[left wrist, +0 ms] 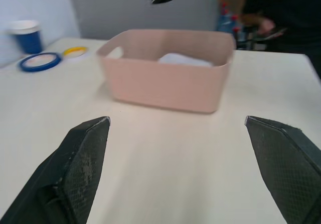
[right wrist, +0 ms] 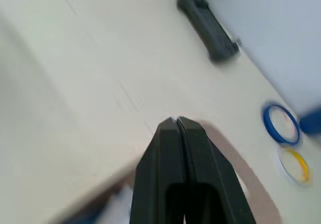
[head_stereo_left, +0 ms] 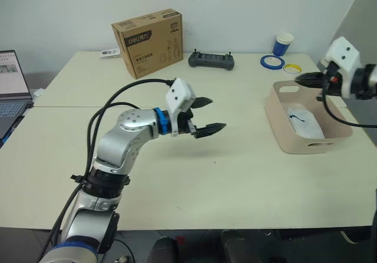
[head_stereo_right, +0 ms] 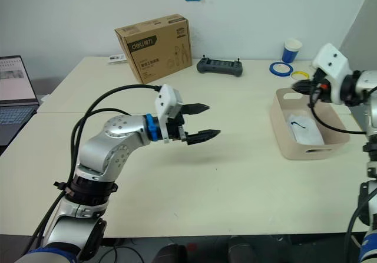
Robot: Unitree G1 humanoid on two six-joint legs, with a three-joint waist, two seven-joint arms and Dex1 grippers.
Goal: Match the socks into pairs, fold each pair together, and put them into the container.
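- Left gripper point(head_stereo_left: 207, 115) is held released above the middle of the counter point(head_stereo_left: 247, 174), fingers spread wide, nothing grasped.
- Right gripper point(head_stereo_left: 301, 81) is held clenched, fingers pressed together and empty, over the far rim of the container point(head_stereo_left: 283, 134).
- Container is set at the counter's right side; white socks point(head_stereo_left: 306, 123) with a small dark mark are seen lying inside.
- Cardboard box point(head_stereo_left: 148, 42), black controller point(head_stereo_left: 211, 60), blue cup point(head_stereo_left: 283, 43) and tape rolls point(head_stereo_left: 273, 62) are placed along the far edge.
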